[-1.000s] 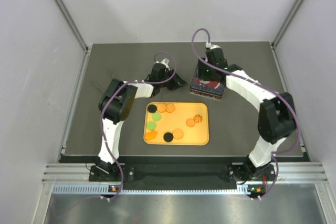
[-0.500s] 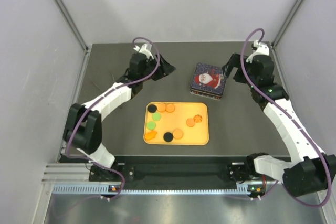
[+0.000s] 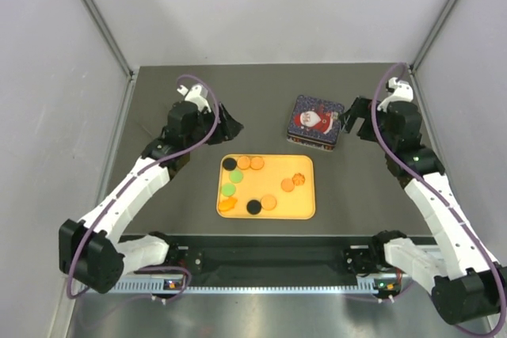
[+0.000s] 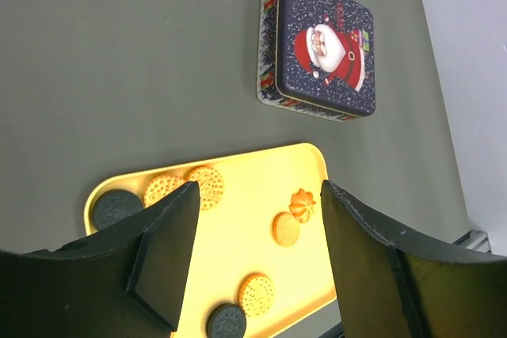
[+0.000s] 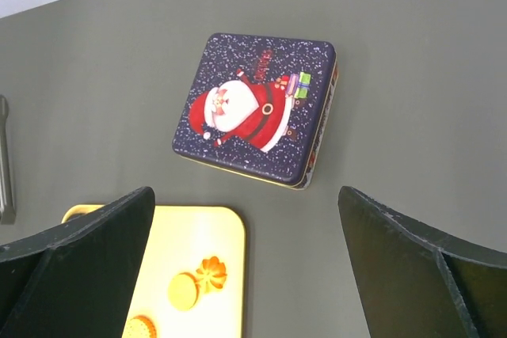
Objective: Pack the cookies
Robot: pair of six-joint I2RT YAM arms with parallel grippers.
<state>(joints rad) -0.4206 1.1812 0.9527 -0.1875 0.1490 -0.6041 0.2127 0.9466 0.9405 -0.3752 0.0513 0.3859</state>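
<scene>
1. Hanging over the left rear part of the dark surface (image 3: 356, 187), the left end effector (image 3: 231, 123) has its two black fingers spread apart with nothing between them.
2. A yellow-orange tray (image 3: 305, 199) with rounded corners lies flat near the middle of the surface. All the cookies (image 3: 269, 202) lie inside it as small flat discs, scattered singly or in pairs.
3. On the tray's left side, a black cookie (image 3: 229, 163) sits at the rear corner. Two green cookies (image 3: 236, 175) lie just in front of it. An orange piece lies at the front corner, and its outline is too small to tell.
4. Toward the middle, two round orange-brown cookies lie side by side along the rear edge. The left wrist view shows their tops dotted. Near the front edge, a second black one lies just beside another orange-brown disc.
5. On the tray's right half, a plain orange-brown disc lies right beside a flower-edged cookie (image 3: 299, 180) with a scalloped rim.
6. A square dark-blue tin (image 3: 315, 121) with a Santa picture on its lid stands behind the tray's right rear corner, apart from it, with the lid on.
7. The right end effector (image 3: 354, 116) hangs just right of the tin with its fingers spread wide, gripping nothing.
</scene>
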